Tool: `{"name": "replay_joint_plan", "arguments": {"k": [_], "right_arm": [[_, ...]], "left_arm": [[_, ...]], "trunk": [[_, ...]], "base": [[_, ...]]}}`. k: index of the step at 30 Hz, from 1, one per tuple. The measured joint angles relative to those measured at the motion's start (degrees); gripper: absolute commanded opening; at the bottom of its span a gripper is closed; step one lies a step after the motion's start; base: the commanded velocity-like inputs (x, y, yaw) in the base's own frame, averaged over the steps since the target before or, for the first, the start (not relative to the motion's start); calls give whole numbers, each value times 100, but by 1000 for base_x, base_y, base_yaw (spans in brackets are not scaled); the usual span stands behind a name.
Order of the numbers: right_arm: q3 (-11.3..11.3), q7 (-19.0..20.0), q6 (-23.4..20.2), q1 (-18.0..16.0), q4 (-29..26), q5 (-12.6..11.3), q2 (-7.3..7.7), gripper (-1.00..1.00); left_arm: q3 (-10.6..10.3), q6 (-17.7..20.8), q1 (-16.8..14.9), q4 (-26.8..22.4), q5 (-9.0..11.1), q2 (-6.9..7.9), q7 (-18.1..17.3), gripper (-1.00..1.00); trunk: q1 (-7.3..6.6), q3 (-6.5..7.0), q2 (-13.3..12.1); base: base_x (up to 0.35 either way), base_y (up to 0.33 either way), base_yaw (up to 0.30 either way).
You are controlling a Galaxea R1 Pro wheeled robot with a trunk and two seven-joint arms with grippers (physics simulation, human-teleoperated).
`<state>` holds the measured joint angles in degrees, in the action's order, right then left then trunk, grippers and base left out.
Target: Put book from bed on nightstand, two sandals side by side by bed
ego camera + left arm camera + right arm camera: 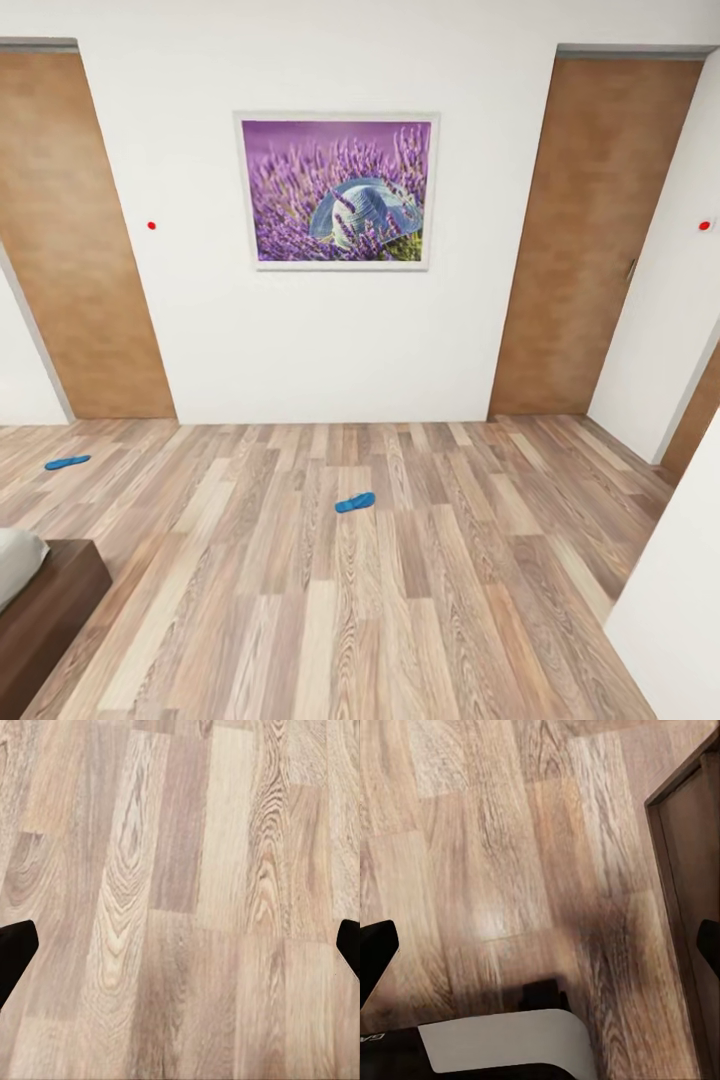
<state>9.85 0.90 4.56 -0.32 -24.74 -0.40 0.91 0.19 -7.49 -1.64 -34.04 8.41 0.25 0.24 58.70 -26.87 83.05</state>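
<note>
Sandals lie well apart on the wood floor (420, 600) — one blue flip-flop (355, 502) out in the open middle, the other (67, 462) far off near the left door (70, 240), with a corner of the bed (45, 600) low at the left. Each looks light, flat and bendy, so I judge a pinch across the sole edge or the thong strap safest, since a thin sole hugging the planks gives little to grab. Left gripper (180, 949) and right gripper (540, 949) both hang with fingers spread wide over bare floor, holding nothing.
</note>
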Motion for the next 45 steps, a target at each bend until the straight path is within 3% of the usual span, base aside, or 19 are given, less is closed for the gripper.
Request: {"name": "replay_joint_plan", "arguments": {"k": [45], "right_arm": [[2,1,0,0,0,-8,9,100]], "left_arm": [[0,0,0,0,0,0,0,100]], "trunk": [[1,0,0]], "base": [[288,0,0]]}}
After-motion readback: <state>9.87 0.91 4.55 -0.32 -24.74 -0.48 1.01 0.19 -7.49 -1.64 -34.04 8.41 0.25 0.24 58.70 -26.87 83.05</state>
